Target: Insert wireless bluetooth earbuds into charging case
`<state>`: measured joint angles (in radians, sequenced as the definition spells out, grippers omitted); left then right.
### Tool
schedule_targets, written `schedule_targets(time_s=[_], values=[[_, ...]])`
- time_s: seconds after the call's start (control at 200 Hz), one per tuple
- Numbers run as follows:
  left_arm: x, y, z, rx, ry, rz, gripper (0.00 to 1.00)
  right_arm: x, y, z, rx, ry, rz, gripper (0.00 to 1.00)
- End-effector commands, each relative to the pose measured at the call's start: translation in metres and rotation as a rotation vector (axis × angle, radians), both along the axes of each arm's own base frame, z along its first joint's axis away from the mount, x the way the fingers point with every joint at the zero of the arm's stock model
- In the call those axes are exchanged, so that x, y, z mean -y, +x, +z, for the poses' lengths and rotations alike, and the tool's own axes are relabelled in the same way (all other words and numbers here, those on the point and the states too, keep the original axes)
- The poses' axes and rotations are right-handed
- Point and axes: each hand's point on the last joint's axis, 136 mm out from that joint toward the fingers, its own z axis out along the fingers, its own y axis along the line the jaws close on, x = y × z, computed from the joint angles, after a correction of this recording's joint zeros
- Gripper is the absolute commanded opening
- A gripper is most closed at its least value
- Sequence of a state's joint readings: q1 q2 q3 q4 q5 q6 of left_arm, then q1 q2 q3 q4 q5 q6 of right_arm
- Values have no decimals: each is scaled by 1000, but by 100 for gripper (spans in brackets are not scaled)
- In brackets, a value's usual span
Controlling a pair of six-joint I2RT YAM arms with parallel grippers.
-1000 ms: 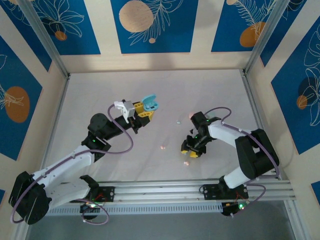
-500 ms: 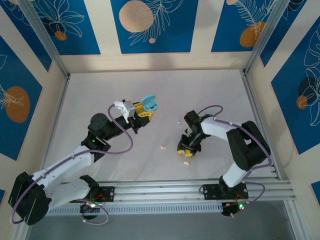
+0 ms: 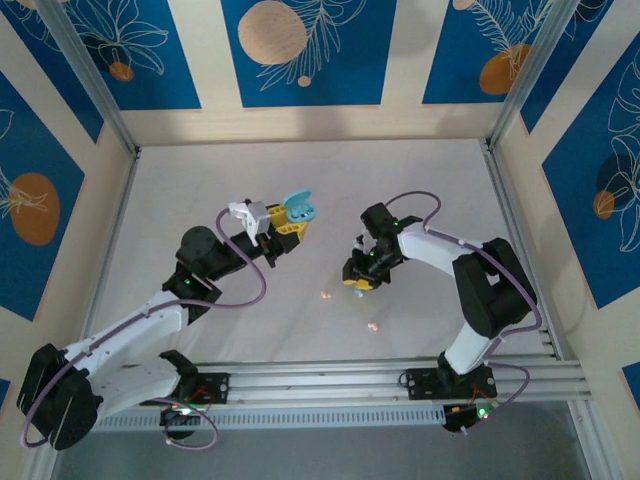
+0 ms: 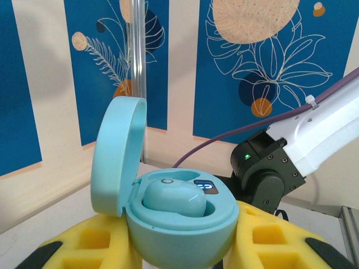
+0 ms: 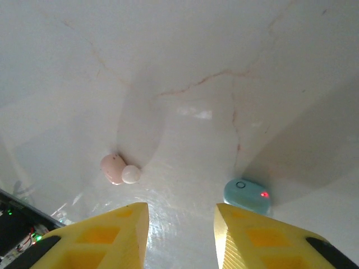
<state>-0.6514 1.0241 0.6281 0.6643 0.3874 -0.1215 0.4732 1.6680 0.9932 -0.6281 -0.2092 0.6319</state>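
The charging case point(image 4: 179, 224), smooth, round and light blue, is pinched between the left gripper's point(image 3: 287, 224) yellow fingers point(image 4: 84, 244) above the white table point(image 3: 200, 180). Its lid stands open, and its bottom is cut off from sight. The right gripper point(image 5: 180, 224) hangs low over the table, fingers spread with nothing between them. One blue earbud point(image 4: 174, 199) sits inside the case. A second blue earbud point(image 5: 245, 194), with a tiny red light, peeks from behind a right finger. A pink earbud point(image 5: 114, 168) with a white tip lies near it.
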Motion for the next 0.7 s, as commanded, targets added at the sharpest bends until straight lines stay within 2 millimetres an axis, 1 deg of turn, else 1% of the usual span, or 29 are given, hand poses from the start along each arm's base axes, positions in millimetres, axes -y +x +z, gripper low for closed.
schedule_targets(time_s=[0.0, 0.175, 0.445, 0.695], values=[[0, -2, 15, 35, -19, -2, 26, 13, 10, 1, 37, -56, 28, 37], [-1, -3, 16, 35, -19, 2, 26, 17, 11, -13, 21, -78, 71, 38], [-2, -2, 15, 31, -18, 6, 27, 16, -5, -30, -40, -54, 131, 39], [-2, -2, 15, 29, -16, 5, 27, 9, -21, -22, -66, 22, 195, 37]])
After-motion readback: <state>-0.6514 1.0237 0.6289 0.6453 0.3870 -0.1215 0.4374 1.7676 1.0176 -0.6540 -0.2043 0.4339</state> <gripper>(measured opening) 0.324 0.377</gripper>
